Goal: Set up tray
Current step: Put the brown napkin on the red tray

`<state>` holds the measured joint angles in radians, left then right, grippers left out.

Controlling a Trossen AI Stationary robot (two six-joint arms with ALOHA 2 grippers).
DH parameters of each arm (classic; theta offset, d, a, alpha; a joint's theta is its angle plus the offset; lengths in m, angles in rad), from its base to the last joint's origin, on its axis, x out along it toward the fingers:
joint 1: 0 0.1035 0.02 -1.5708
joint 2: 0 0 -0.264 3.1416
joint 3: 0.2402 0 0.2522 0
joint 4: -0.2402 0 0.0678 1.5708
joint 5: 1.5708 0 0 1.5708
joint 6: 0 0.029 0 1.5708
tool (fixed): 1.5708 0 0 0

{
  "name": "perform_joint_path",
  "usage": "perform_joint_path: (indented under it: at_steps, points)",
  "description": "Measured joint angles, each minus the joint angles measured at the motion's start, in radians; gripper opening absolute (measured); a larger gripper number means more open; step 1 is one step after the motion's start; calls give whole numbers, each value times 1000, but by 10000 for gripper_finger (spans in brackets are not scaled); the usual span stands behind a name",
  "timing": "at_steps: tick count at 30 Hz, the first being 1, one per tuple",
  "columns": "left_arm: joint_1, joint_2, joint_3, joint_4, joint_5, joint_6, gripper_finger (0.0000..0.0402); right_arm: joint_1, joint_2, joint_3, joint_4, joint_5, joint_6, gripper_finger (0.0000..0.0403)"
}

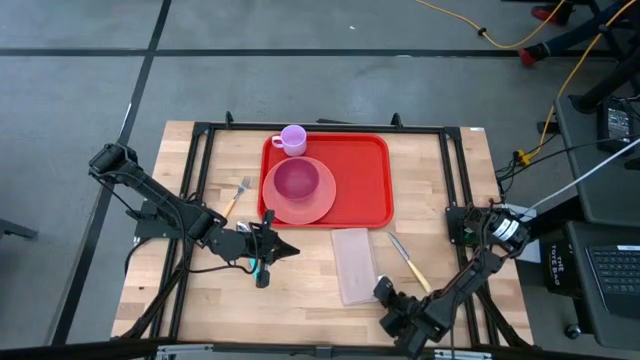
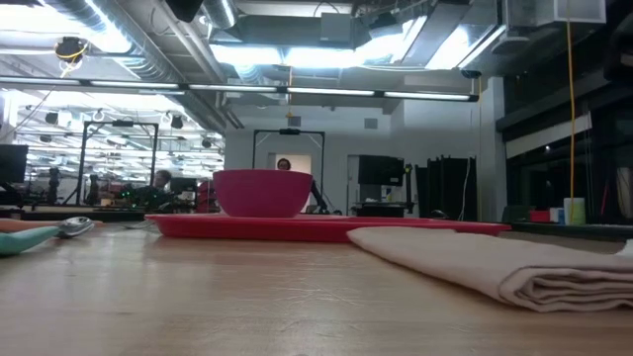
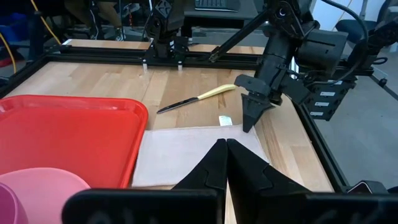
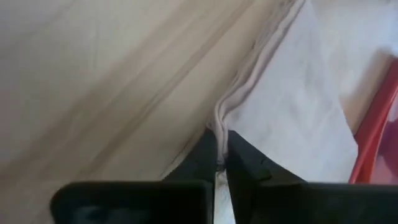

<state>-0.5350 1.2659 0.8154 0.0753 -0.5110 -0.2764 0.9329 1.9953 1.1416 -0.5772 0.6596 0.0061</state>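
Note:
The red tray [image 1: 360,180] lies flat on the table's far middle. It carries a pink plate with a magenta bowl [image 1: 297,182] and a pink cup [image 1: 292,140]. A folded beige napkin [image 1: 355,265] lies flat on the table near the tray. My right gripper [image 1: 385,291] is at the napkin's near right corner, shut on it. My left gripper [image 1: 290,250] is shut and touches nothing; it points toward the napkin's left edge, just off the tray's near left corner. The tray [image 3: 74,134] and the napkin [image 3: 193,155] also show in the left wrist view. My right gripper pinches the napkin's folded edge [image 4: 219,127] between its two fingers [image 4: 244,163], at the near right corner [image 3: 231,127]. The fingers come slanting down from the table's near right. The napkin lies flat on the table, several layers showing at the edge.
A yellow-handled knife [image 1: 410,262] lies on the table right of the napkin. A fork [image 1: 237,193] lies left of the tray. A teal-handled spoon [image 2: 40,233] lies by my left gripper. A black frame [image 1: 200,150] borders the wooden top.

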Motion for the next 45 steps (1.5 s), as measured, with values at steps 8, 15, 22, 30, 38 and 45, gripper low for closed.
perform_joint_path:
  at_steps: [8,15,22,30,38,45]
  points:
    - [0,0,0,0,0,1,3,4,0,0,23,18,71,18]
    - [0,0,0,-4,7,1,4,4,-14,50,9,16,108,18]
    - [0,0,0,-7,8,1,2,5,-93,81,-29,8,175,18]
    - [0,0,0,-7,8,1,5,-13,-220,90,-73,50,218,18]
    - [0,0,0,-6,8,1,1,-91,-329,91,-83,46,204,18]
    - [0,0,0,-5,8,1,5,-169,-402,91,-80,46,149,18]
